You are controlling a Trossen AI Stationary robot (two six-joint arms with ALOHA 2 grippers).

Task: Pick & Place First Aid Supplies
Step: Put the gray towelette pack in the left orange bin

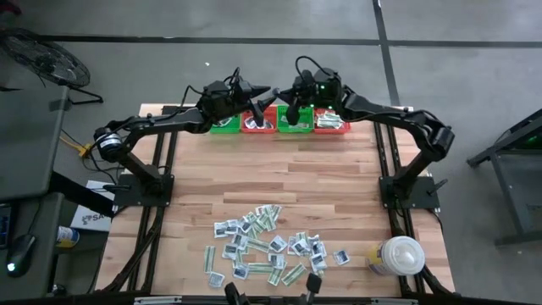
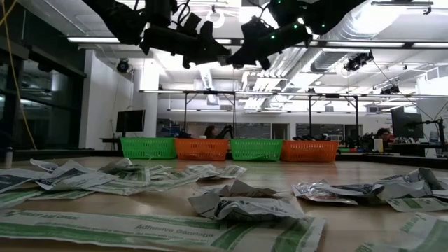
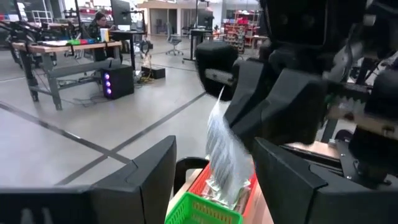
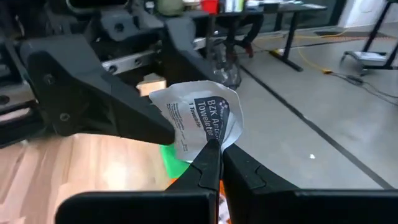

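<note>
Four small plastic mesh baskets (image 1: 279, 121): one row along the wooden table (image 1: 279, 182)'s far edge. Scattered flat first aid packets (image 1: 267, 246): near edge, well apart from the baskets. White round lidded container (image 1: 398, 256): near right corner, right of the packets.

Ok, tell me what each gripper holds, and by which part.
The right gripper pinches a white towelette packet by its lower edge, above the baskets. The left gripper is open, holding nothing.

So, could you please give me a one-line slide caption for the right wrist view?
Right gripper pinching a towelette packet beside the open left gripper.
</note>
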